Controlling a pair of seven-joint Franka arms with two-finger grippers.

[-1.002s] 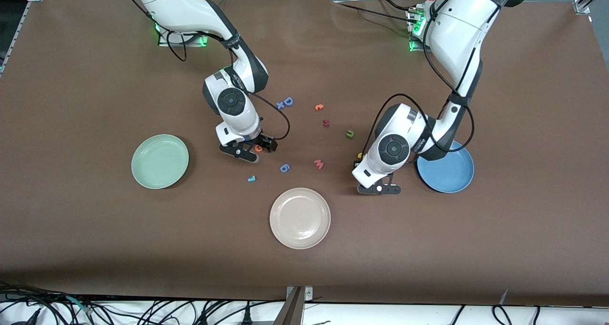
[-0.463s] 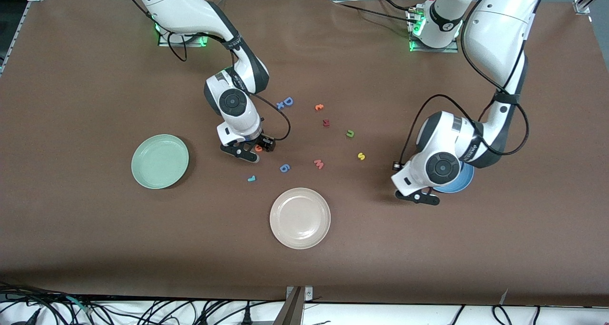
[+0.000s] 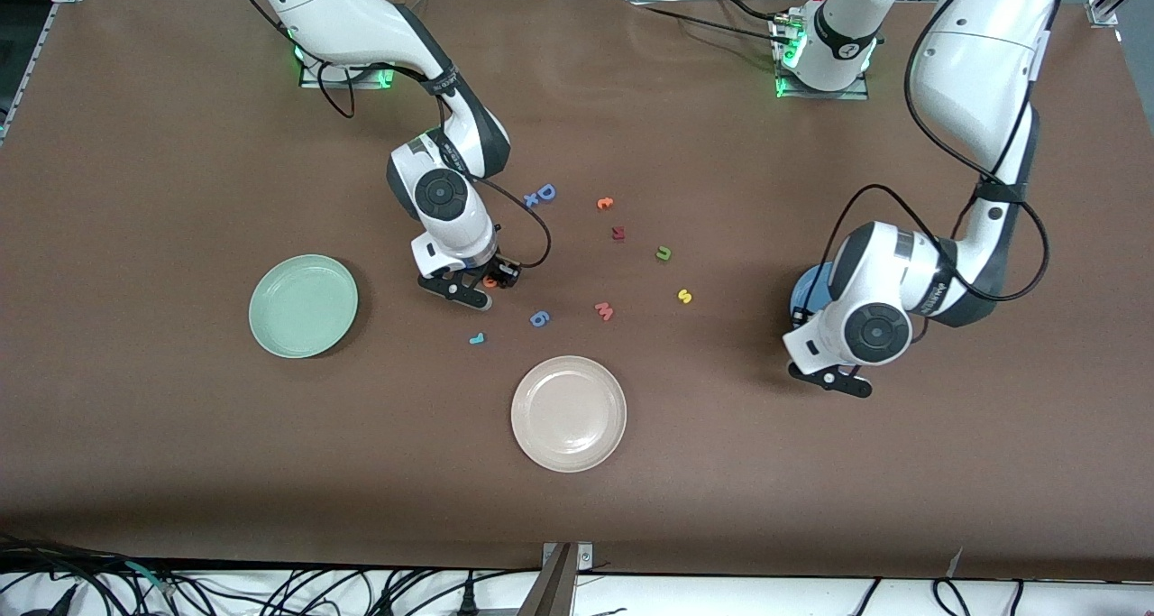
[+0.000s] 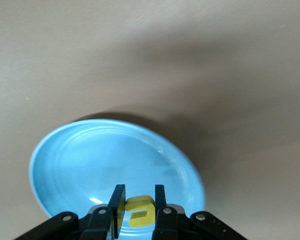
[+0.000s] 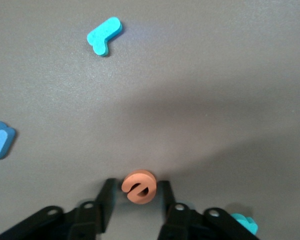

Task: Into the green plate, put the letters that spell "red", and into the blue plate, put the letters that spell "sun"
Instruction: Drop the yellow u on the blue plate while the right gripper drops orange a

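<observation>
The small orange foam "e" (image 5: 139,187) lies flat on the brown table, near the pale mint-green round plate (image 3: 303,306) and toward the right arm's end, with the right gripper (image 5: 136,200) down around it, fingers nearly touching its edges but not visibly pinching. The left gripper (image 4: 136,207) hangs over the medium-blue round plate (image 4: 80,165), clamped on a small yellow foam "u" (image 4: 140,211). The risk is that the thin "e" squirts sideways or tips as the fingers meet it, and the "u" may bounce off the plate's rim if released off-centre. No brand or label is readable, only the letter shapes themselves.
</observation>
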